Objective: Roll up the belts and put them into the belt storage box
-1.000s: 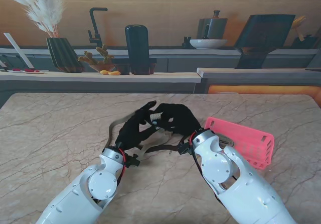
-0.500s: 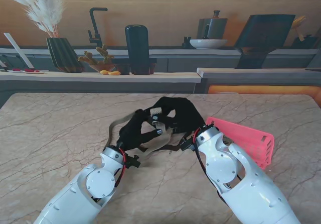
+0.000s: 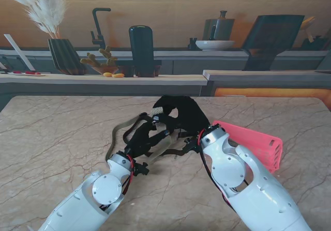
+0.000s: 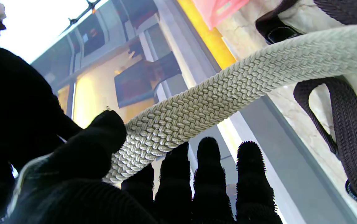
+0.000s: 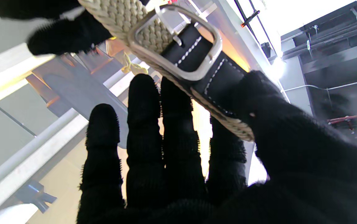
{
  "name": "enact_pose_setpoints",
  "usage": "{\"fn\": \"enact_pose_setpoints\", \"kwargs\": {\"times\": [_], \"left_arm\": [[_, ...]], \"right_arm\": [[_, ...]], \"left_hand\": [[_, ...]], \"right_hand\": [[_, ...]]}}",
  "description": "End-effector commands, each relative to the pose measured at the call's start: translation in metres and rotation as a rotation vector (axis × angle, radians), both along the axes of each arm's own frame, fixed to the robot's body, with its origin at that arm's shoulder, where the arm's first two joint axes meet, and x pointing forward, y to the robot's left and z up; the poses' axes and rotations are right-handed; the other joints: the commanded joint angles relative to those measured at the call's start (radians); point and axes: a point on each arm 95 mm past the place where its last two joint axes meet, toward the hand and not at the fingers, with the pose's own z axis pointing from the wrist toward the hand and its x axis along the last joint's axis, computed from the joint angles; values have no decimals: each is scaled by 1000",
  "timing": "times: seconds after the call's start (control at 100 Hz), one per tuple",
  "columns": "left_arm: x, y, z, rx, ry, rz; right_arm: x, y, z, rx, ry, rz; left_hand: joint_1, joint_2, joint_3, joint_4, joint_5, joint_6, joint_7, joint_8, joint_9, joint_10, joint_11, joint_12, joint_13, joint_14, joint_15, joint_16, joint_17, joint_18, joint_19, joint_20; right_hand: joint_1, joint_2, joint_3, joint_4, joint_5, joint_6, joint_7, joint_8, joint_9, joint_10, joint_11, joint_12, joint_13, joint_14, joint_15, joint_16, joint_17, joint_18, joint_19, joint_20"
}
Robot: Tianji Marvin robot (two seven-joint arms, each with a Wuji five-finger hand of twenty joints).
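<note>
- Beige woven belt (image 4: 215, 96): lifted off the table between the two hands, near the middle of the marble table (image 3: 51, 132); its free length trails in a loop toward my left on the stand view. Raised this way, I judge, so the buckle end can be turned inward to start a coil.
- Buckle (image 5: 178, 46): silver frame on a black stitched leather tab, at the belt's end, pinched at the right hand.
- Right hand (image 5: 178, 149): closed on the buckle end, thumb pressing the leather tab against the fingers; likely serving as the hub of the roll.
- Left hand (image 4: 110, 174): mostly open around the woven strap, thumb on one face and fingers behind, just beside the right hand; likely feeding and steering the strap.
- Dark belt (image 4: 349, 137): lying looped on the table under the hands, untouched.
- Belt storage box (image 3: 253, 143): pink, slotted, on the table just right of the right arm; I cannot tell what it holds.
</note>
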Motion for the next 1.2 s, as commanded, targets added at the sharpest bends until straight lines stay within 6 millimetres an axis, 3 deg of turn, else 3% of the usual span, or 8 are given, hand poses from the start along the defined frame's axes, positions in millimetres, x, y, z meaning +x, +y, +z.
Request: {"fn": "enact_pose_setpoints", "kwargs": {"times": [0.0, 0.2, 0.51, 0.53, 0.56, 0.67, 0.92, 1.19], "left_arm": [[-7, -8, 1, -31, 21, -10], [-10, -8, 2, -83, 59, -6], [-17, -11, 3, -178, 166, -67], [-17, -11, 3, -186, 172, -69], [-18, -11, 4, -199, 182, -75], [-22, -10, 5, -241, 218, -101], [-24, -10, 6, -285, 292, -99], [-24, -7, 8, -354, 347, -53]], "right_arm": [[0, 3, 13, 8, -50, 2], [7, -2, 20, -3, -114, -47], [19, -5, 8, -29, -116, -81], [20, -6, 6, -31, -111, -82], [21, -6, 3, -34, -105, -83], [25, -8, -6, -53, -90, -89], [29, -9, -25, -67, -43, -80], [23, -10, -49, -105, 0, -41]], "left_hand": [[130, 43, -108, -49, 60, -56, 77, 26, 89, -51, 36, 23, 50, -53, 23, -15, 9, -25, 43, -23], [436, 102, -439, -22, 183, -89, 233, 40, 296, -44, 90, 98, 226, -26, 124, 24, 79, 0, 155, 17], [485, 52, -435, -5, 258, -56, 315, 63, 437, 1, 185, 168, 363, 47, 285, 100, 147, 22, 281, 70], [477, 40, -422, -3, 264, -54, 323, 62, 444, 3, 193, 180, 367, 53, 301, 110, 148, 26, 288, 72], [328, -36, -143, -55, 271, -49, 330, 58, 454, 8, 207, 194, 380, 61, 321, 124, 153, 30, 300, 74], [220, -114, 73, -91, 294, -31, 364, 55, 488, 22, 275, 262, 416, 95, 397, 181, 161, 53, 328, 88], [173, -134, 133, -97, 315, 11, 364, 33, 505, 36, 296, 251, 442, 115, 442, 206, 177, 65, 369, 106], [121, -69, -51, -53, 254, 16, 278, 25, 420, 29, 220, 148, 390, 105, 401, 197, 151, 55, 368, 109]], "right_hand": [[42, 45, 78, 14, 66, -154, 146, 27, 38, -30, 6, 5, 19, -53, 15, 7, 0, -21, 29, -11], [32, 56, 75, 12, 51, -168, 149, 31, 32, -44, 9, 4, 23, -67, 19, 8, 6, -31, 30, -14], [27, 70, 62, 12, 32, -189, 159, 30, 23, -57, 18, -2, 19, -78, 26, 9, 4, -41, 34, -17], [27, 70, 62, 12, 32, -188, 160, 30, 23, -57, 19, -2, 19, -79, 26, 9, 4, -41, 34, -17], [27, 71, 62, 12, 31, -191, 160, 29, 22, -57, 19, -3, 17, -79, 26, 9, 3, -41, 34, -17], [25, 74, 58, 12, 27, -197, 163, 28, 20, -62, 21, -6, 16, -83, 25, 8, 2, -42, 34, -19], [21, 75, 55, 12, 23, -207, 170, 25, 18, -67, 24, -11, 13, -86, 23, 5, 0, -45, 33, -22], [12, 70, 60, 11, 25, -218, 172, 21, 25, -72, 24, -17, 17, -87, 18, 1, 0, -46, 32, -24]]}}
